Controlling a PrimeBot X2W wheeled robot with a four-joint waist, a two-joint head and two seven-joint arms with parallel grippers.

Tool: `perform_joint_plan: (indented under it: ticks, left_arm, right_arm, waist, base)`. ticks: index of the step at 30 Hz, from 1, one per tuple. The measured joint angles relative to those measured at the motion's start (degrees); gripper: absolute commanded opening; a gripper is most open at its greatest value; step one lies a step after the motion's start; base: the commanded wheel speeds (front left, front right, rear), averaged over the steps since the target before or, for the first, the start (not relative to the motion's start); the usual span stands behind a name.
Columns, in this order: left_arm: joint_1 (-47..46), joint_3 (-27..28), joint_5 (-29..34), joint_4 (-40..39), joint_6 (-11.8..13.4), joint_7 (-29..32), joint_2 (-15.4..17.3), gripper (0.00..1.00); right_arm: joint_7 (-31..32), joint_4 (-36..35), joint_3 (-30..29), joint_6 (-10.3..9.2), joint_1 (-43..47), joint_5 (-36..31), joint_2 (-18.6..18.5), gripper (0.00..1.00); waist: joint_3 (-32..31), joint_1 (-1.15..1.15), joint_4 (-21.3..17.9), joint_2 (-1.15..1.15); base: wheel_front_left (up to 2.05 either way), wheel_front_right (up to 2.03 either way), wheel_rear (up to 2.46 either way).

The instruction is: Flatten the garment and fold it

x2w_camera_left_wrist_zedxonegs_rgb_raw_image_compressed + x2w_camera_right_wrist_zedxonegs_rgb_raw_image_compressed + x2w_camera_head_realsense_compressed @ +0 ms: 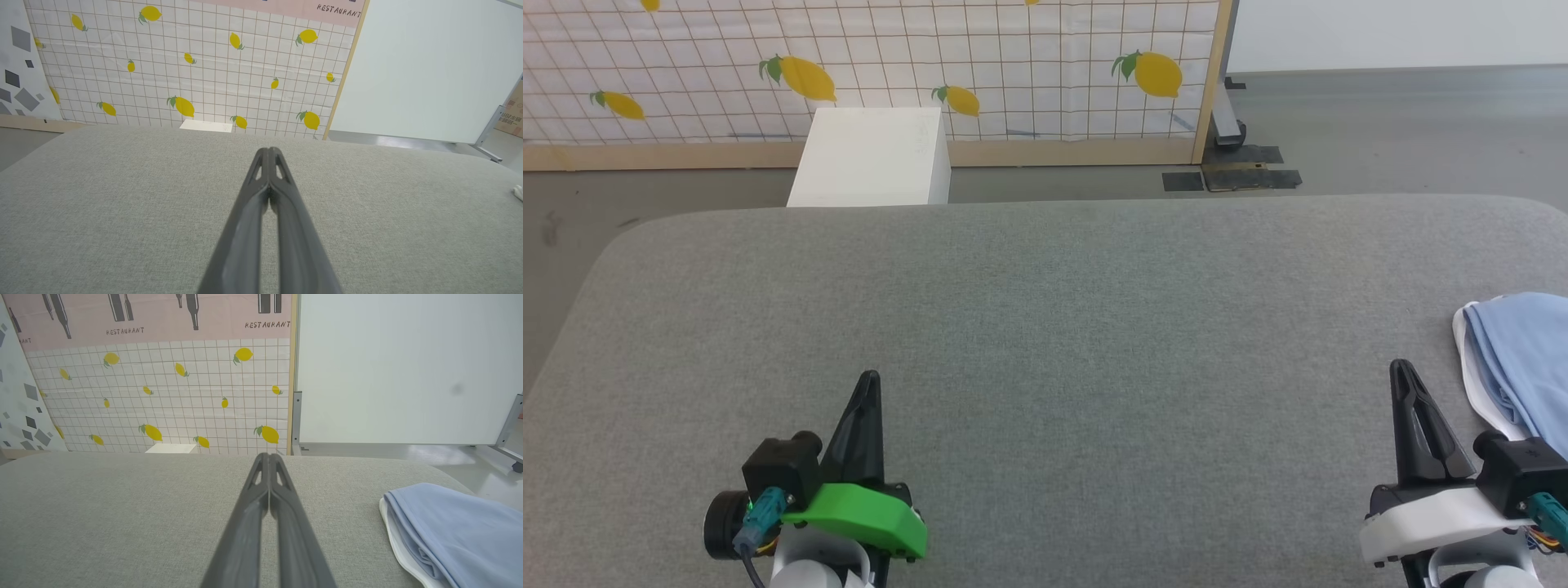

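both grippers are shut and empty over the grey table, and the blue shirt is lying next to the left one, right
Wrong side: the shirt lies next to the right gripper, not the left gripper, as the head view shows. Both are shut and empty over the grey table.

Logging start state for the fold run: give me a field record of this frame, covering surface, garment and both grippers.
surface: grey fabric-covered table
garment: light blue with a white edge, bunched at the table's right side, cut off by the head view's edge
left gripper: shut, empty, over bare table
right gripper: shut, empty, fingers left of the garment, apart from it
fold: not started
behind: white box, lemon-print panel
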Motion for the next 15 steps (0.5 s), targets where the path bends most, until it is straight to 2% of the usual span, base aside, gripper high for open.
perform_joint_plan:
  ticks: [15]
  left_arm:
    - [-0.01, 0.15, 0.22, -0.40, 0.00, 0.53, 0.00, 0.00]
  right_arm:
    - [0.52, -0.03, 0.23, 0.00, 0.00, -0.03, 0.00, 0.00]
  waist:
    - [0.02, 0.00, -0.01, 0.00]
  base:
    - [0.00, 0.00, 0.00]
